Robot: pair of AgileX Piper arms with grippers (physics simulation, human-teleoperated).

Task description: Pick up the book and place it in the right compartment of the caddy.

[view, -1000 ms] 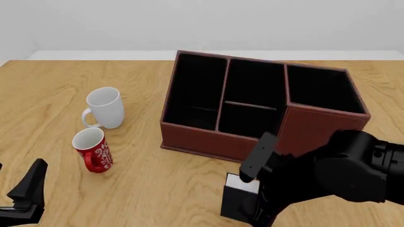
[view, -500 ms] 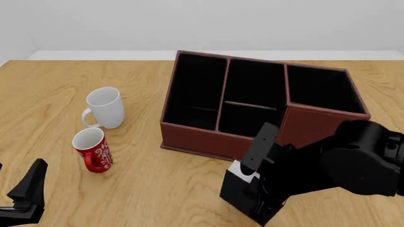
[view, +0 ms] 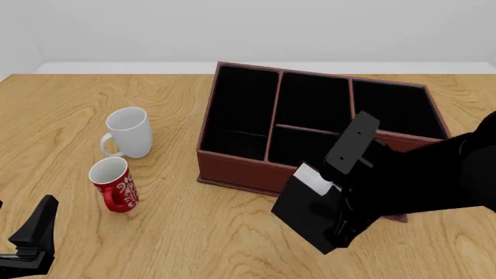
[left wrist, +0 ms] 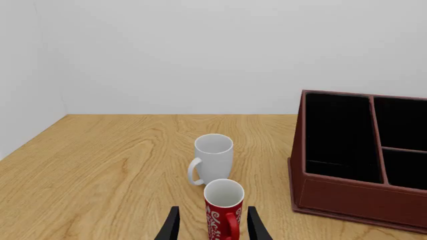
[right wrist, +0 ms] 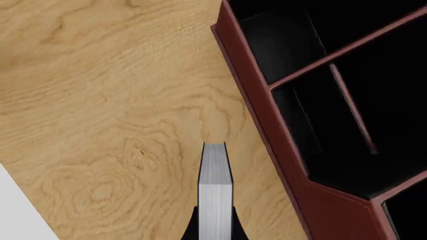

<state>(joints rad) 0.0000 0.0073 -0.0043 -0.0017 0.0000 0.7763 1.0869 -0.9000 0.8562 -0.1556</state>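
The black book (view: pixel 306 216) with white page edges hangs tilted above the table, just in front of the reddish-brown caddy (view: pixel 236 167). My right gripper (view: pixel 341 218) is shut on it, and the arm's black bulk hides the caddy's front right wall. The right compartment (view: pixel 391 107) shows its black interior behind the arm. In the right wrist view the book's page edges (right wrist: pixel 215 182) stick out from between the fingers of my right gripper (right wrist: pixel 215 222), beside the caddy wall (right wrist: pixel 313 200). My left gripper (view: pixel 35 238) sits open and low at the near left, holding nothing.
A white mug (view: pixel 129 132) and a red patterned mug (view: pixel 112 184) stand left of the caddy. In the left wrist view the red mug (left wrist: pixel 223 207) is just beyond my open left gripper (left wrist: pixel 213 210), with the white mug (left wrist: pixel 213 157) behind it and the caddy (left wrist: pixel 353 200) to one side.
My right gripper has lifted the book off the table and carried it up and toward the caddy, tilting it. The left arm and mugs have not moved.
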